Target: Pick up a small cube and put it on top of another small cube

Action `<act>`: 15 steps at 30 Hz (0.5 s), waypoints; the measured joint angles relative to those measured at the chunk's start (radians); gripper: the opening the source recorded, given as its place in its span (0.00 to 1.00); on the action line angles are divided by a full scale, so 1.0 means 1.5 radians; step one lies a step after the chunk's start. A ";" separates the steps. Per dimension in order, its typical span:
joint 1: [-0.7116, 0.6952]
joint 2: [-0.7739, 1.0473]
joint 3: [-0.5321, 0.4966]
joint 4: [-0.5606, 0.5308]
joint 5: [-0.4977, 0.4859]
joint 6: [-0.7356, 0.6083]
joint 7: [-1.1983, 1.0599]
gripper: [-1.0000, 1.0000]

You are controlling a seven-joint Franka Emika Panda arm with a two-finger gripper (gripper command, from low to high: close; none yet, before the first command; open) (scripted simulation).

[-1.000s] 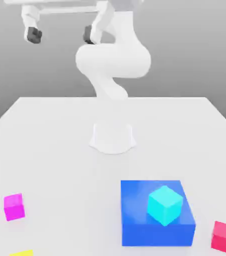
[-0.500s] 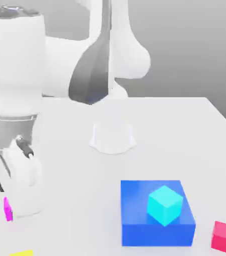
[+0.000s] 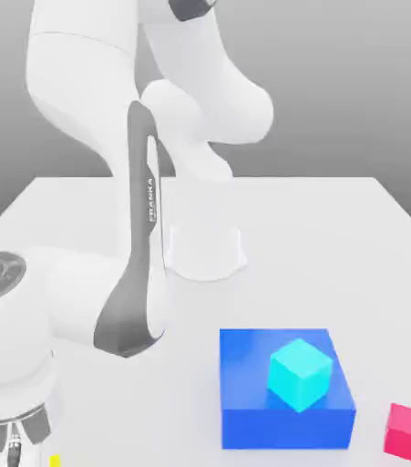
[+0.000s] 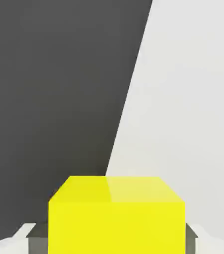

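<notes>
Pincer (image 4: 116, 238) clenched on the small yellow cube (image 4: 116, 216) at the desk (image 3: 318, 228) edge, gripped on opposite faces for lifting.

Yellow small cube (image 4: 116, 213) between jaws

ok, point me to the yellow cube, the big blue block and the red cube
yellow cube (image 4: 116, 218), hand view, its front face.
big blue block (image 3: 245, 360), exterior view, bare top face beside the cyan cube.
red cube (image 3: 406, 431), exterior view, middle of the cube.
</notes>
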 joint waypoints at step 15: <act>0.144 -0.169 0.124 -0.079 -0.023 -0.084 0.033 0.00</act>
